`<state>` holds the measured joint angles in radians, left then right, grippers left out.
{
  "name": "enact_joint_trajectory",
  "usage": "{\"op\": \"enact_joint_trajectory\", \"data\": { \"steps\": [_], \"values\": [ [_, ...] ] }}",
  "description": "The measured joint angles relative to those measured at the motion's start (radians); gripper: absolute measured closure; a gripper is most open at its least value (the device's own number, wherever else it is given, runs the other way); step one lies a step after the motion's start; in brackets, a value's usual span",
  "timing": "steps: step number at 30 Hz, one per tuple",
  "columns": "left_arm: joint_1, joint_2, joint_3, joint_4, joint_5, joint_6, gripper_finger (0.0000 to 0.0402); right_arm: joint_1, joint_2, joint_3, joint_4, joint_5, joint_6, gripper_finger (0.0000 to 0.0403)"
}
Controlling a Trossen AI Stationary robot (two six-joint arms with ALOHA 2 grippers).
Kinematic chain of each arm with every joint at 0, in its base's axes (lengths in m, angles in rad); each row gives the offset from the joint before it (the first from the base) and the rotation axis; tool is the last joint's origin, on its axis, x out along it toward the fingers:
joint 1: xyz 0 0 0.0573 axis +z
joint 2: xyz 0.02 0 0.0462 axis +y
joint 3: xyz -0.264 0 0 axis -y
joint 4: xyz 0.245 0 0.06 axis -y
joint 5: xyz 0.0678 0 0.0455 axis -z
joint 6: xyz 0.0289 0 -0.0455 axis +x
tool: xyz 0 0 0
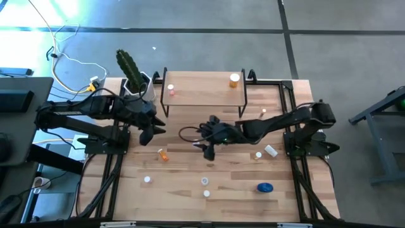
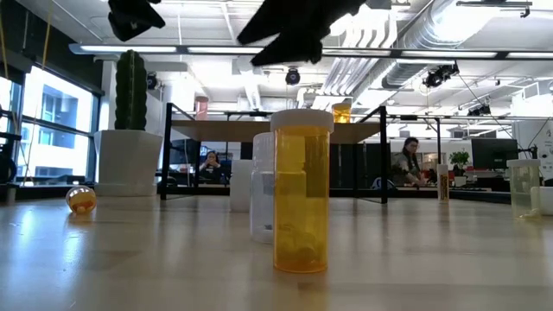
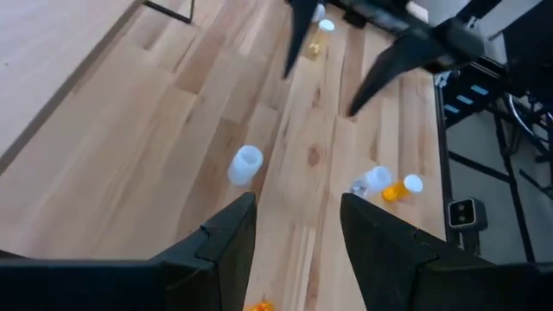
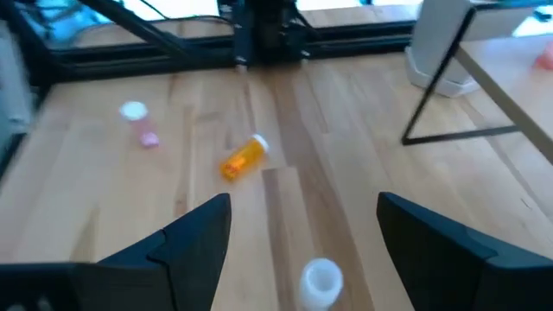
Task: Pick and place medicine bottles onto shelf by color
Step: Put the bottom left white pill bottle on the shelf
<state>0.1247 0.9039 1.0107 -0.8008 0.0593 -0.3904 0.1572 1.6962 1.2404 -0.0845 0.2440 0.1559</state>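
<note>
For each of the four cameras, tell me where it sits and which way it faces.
High: overhead, straight down on the table, shelf, both arms.
Low: at tabletop height, facing an upright orange bottle; arms overhead.
Left wrist: on the left arm, past the empty left pincer.
Right wrist: on the right arm, past the open right pincer.
Shared: the lying orange bottle also shows from above.

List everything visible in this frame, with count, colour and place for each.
shelf: one, light wood on black legs, table's far middle
pink bottle: one, shelf's left
orange bottle: one, shelf's right
fallen bottle: one, orange, tabletop left of centre
blue bottle: one, tabletop near right
small bottles: about seven, white, pink or orange, scattered on tabletop
cactus: one, green, white pot, beside shelf's left end
left gripper: open, empty
right gripper: open, empty
</note>
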Motion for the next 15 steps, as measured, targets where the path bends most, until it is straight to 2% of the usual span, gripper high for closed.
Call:
{"op": "enact_joint_trajectory", "data": {
  "steps": [15],
  "values": [
    [-0.021,-0.001,0.000,-0.033,-0.023,0.000,0.0243,-0.015,0.202,0.000,0.051,0.000,0.002,0.0121]
  ]
}}
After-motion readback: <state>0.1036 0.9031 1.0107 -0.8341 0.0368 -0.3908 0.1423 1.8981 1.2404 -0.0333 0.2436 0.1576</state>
